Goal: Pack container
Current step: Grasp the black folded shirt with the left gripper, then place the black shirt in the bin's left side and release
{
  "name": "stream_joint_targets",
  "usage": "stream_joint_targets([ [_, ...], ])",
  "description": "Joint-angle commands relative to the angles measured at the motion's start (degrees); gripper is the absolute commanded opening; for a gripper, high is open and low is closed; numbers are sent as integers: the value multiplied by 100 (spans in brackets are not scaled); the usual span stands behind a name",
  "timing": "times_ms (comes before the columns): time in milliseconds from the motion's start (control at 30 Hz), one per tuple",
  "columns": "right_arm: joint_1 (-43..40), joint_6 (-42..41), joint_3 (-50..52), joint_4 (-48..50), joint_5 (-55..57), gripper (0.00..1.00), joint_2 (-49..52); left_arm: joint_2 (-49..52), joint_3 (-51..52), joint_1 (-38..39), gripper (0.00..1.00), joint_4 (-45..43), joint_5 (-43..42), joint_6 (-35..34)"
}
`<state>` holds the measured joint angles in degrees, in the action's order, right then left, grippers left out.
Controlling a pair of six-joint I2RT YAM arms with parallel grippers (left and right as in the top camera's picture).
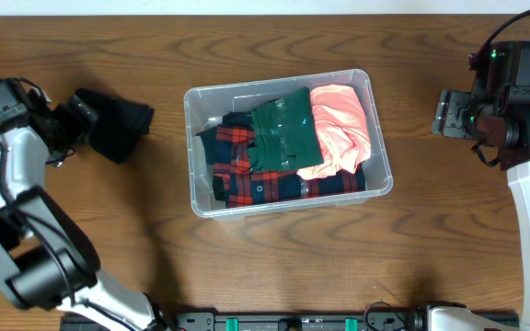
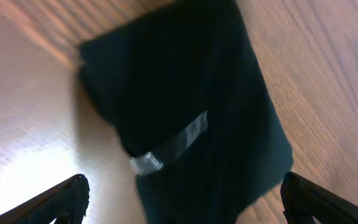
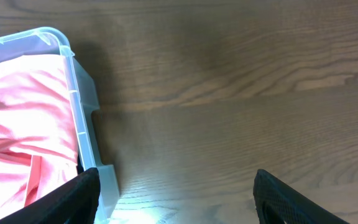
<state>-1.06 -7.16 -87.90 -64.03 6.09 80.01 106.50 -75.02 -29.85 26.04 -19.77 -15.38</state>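
Overhead shows the container in the middle of the counter. It holds a plaid garment, a green garment and a pink garment. A black cloth lies well left of the container, with the left tool at the cloth's far side. The left wrist view shows this tool spread wide with nothing between its fingers and the cloth just ahead. The right tool hangs right of the container, also spread and empty, and looks down on the container's right wall.

The step in hand looks to be picking up the black cloth. It should go best if the left tool comes down over a thick fold, not a single edge, and closes low against the counter. That way the cloth lifts as one bundle. The carry then has to clear the container's left rim. The plaid side looks the lowest spot for the drop.

The left wrist view is blurred, so I cannot tell whether the fingertips touch the cloth or how many layers it has. A grey strip on the cloth may be a label. The garments hide the container's base, and the right wrist view cuts off all but one corner of the container.
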Motion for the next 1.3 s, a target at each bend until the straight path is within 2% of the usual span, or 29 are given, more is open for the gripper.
stream_joint_targets([
  [0,-26,39,7,-4,52,76,4,409,11,7,98,-284,-490,-39],
  [267,-26,42,7,-9,55,76,4,1086,11,35,100,-787,-535,-446],
  [300,-26,42,7,-9,55,77,4,1104,11,42,96,-822,-538,-446],
  [333,-26,42,7,-9,55,77,4,1106,11,57,89,-841,-538,-444],
  [367,-26,39,7,-9,55,76,4,1106,11,74,77,-852,-538,-442],
  [433,-26,39,7,-4,55,76,4,1106,11,107,37,-874,-568,-442],
  [467,-26,39,7,-4,55,76,4,1106,11,116,24,-874,-640,-442],
  [533,-26,39,7,-7,55,76,4,1104,9,116,19,-892,-979,-442],
  [633,-26,44,7,-28,55,77,4,1045,9,116,6,-905,-1469,-439],
  [800,-26,105,7,-61,55,76,4,459,9,116,6,-763,-2087,-374],
  [1033,-26,125,7,-52,55,77,4,-1445,9,219,6,-479,-2677,-197],
  [1267,-26,122,7,-55,55,76,2,-2962,9,1211,6,533,-2758,450],
])
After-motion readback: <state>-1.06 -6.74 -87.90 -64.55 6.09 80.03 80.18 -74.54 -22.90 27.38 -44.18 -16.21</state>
